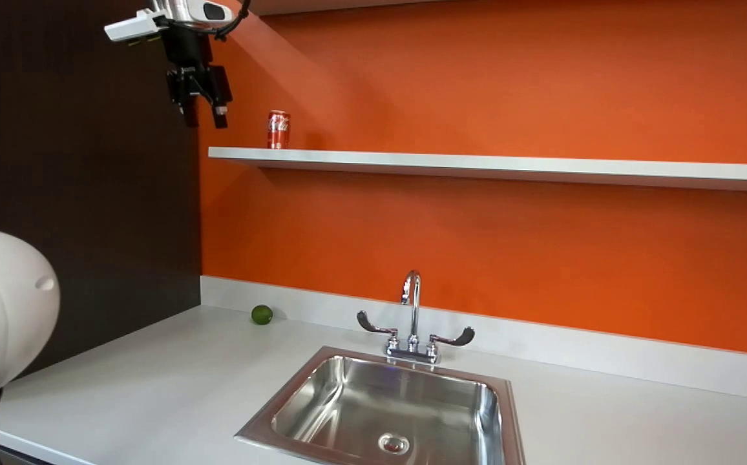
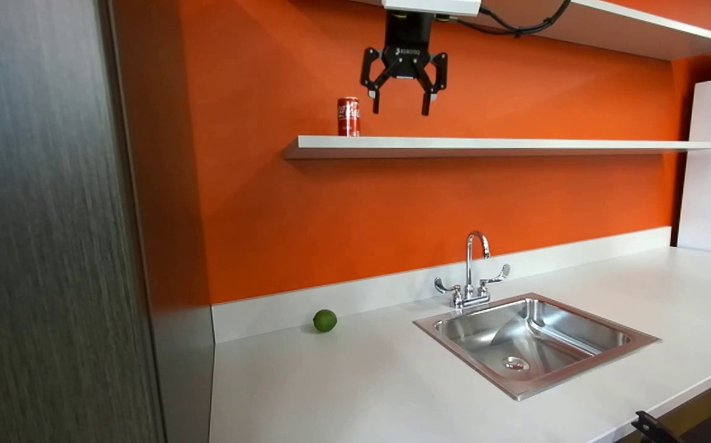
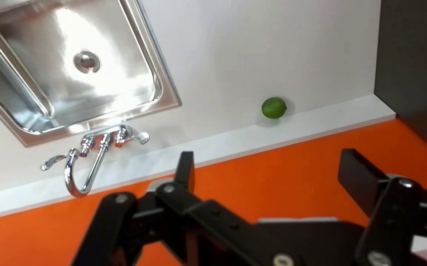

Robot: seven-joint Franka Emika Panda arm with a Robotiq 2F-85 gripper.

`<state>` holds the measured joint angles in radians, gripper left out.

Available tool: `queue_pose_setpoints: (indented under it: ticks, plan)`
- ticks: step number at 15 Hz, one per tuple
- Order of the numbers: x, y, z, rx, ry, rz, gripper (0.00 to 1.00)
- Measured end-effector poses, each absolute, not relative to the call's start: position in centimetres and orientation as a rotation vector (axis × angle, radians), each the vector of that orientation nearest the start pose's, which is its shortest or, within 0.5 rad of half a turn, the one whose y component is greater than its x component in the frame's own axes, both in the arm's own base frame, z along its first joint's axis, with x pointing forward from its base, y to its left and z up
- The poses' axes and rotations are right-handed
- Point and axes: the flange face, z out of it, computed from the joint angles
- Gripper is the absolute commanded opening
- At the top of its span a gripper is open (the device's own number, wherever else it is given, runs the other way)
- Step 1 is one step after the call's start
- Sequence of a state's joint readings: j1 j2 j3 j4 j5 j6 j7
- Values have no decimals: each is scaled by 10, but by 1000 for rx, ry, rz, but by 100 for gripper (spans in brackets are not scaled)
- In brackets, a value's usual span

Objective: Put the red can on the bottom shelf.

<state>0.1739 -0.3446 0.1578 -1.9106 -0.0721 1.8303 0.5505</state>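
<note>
The bottom shelf (image 2: 503,143) holds the can (image 2: 349,117), apart from the tool (image 2: 400,111).

The sink (image 1: 373,402) and faucet (image 1: 413,345) are shiny metal, the red can (image 1: 278,131) glossy, the bottom shelf (image 1: 496,163) smooth.

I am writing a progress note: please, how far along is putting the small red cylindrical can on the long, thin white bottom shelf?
Looks done: the small red cylindrical can stands upright on the long, thin white bottom shelf.
In hand: nothing; the black two-fingered gripper is open, apart from the can.
Left: perhaps only withdrawing that empty gripper.
</note>
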Motion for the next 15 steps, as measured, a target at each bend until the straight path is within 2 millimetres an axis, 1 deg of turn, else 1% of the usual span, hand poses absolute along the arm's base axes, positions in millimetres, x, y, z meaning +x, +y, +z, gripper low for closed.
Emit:
queue_pose_setpoints:
  ticks: [4, 6, 8, 11, 13, 15]
  plan:
    - [430, 148, 618, -3133, 348, -333, 100]
    - [428, 142, 596, -3153, 321, -272, 100]
    - [428, 136, 575, -3173, 248, -218, 100]
    - [430, 127, 546, -3195, 77, -162, 100]
    - [434, 121, 526, -3197, -38, -134, 100]
    - [439, 114, 508, -3190, -115, -109, 100]
